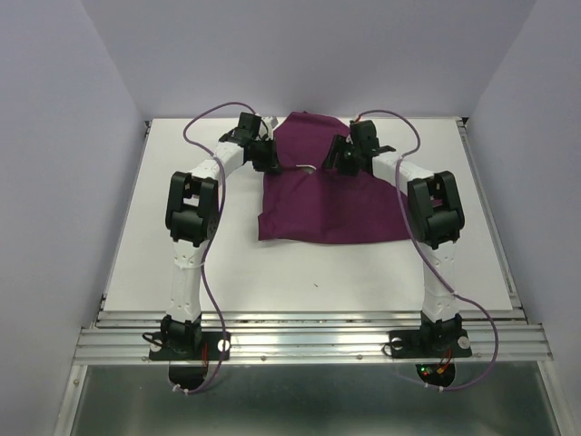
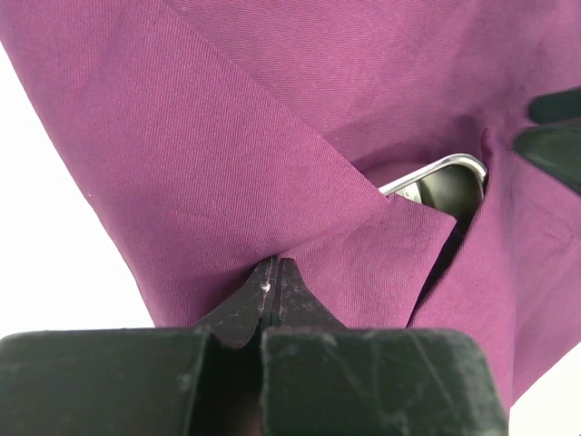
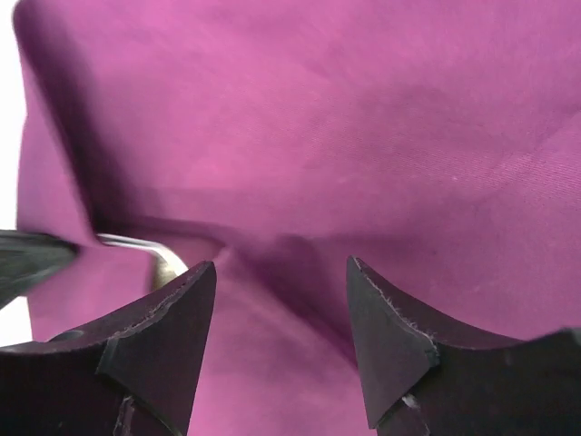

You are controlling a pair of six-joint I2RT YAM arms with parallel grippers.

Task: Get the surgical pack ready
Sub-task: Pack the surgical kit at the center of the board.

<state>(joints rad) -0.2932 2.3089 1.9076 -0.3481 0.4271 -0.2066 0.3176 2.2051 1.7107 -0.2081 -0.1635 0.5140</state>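
Observation:
The plum-purple cloth (image 1: 327,204) of the surgical pack lies folded over the middle of the table. A corner of the shiny steel tray (image 2: 436,174) peeks from under its folds, also the tray (image 3: 145,247) in the right wrist view and the tray (image 1: 302,167) from above. My left gripper (image 2: 274,265) is shut on a fold of the cloth (image 2: 227,163) at its far left side. My right gripper (image 3: 281,272) stands open just above the cloth (image 3: 363,136) at the far right, nothing between its fingers. Scissors, forceps, gauze and packets are hidden.
The white table (image 1: 163,218) extends left, right and in front of the cloth. A metal rail (image 1: 309,341) runs along the near edge by the arm bases. Grey walls enclose the table on three sides.

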